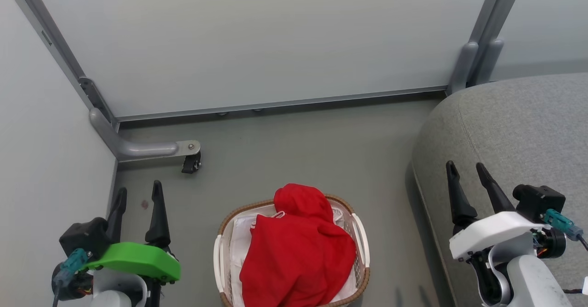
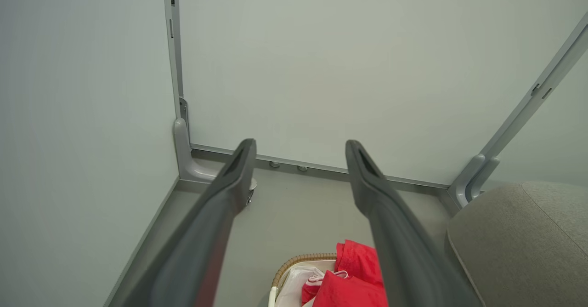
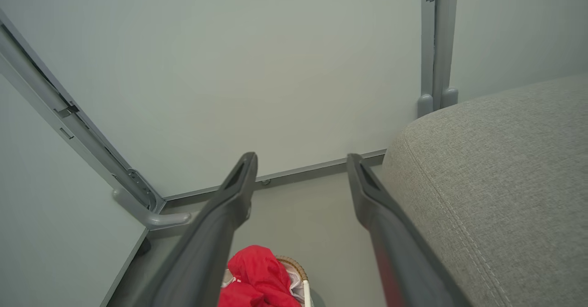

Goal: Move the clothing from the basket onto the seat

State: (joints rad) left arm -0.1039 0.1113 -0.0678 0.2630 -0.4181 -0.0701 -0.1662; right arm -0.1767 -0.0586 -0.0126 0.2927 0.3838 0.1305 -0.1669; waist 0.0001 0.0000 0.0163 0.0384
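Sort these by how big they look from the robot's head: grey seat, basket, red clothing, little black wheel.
1. seat
2. basket and clothing: about alike, since the clothing hides much of the basket
3. wheel

Right of the left end effector (image 1: 139, 187), the basket's (image 1: 219, 247) near end is cut off at the bottom edge; the clothing (image 1: 298, 252) hides most of its liner (image 1: 239, 240). The seat (image 1: 514, 123), by the right end effector (image 1: 465, 164), runs off-frame.
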